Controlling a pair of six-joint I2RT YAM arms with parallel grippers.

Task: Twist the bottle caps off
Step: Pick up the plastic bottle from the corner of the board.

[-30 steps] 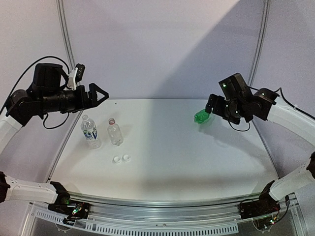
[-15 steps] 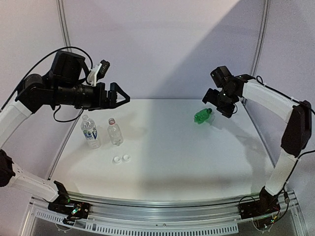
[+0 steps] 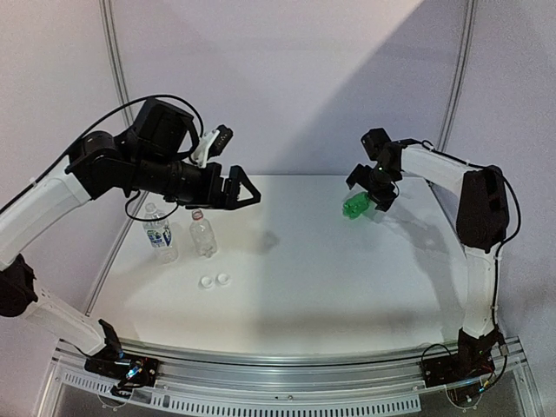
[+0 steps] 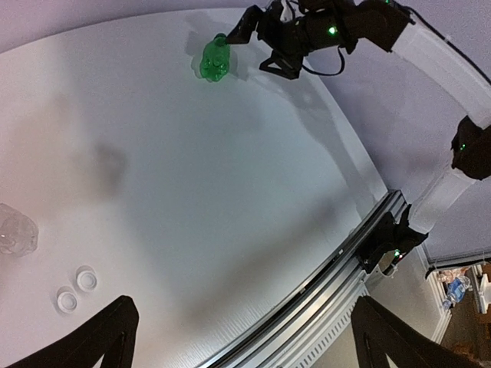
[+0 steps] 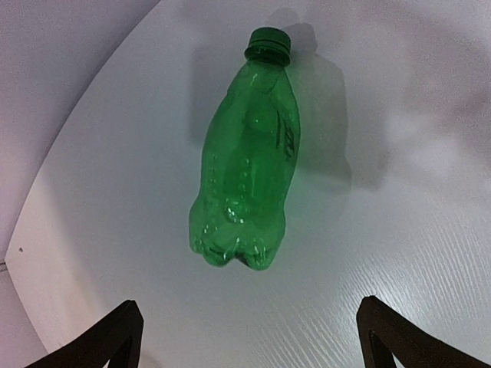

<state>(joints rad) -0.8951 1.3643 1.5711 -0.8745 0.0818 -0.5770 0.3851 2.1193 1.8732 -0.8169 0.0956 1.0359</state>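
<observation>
Top-external left gripper (image 3: 245, 195): jaws spread, swung further right
Right gripper (image 3: 368, 191): jaws spread, moved in over the green plastic bottle (image 5: 244, 172) — lying far right, round green cap (image 5: 268, 44) on

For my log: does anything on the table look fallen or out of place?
Yes. The green plastic bottle lies on its side at the far right, its green screw cap on; the two clear plastic bottles at the left stand upright.

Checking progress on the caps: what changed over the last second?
The left gripper swung right, past the clear bottles, open and empty. The right arm's elbow rose; the right gripper stays open at the green bottle. Bottles and loose white caps stayed put.
</observation>
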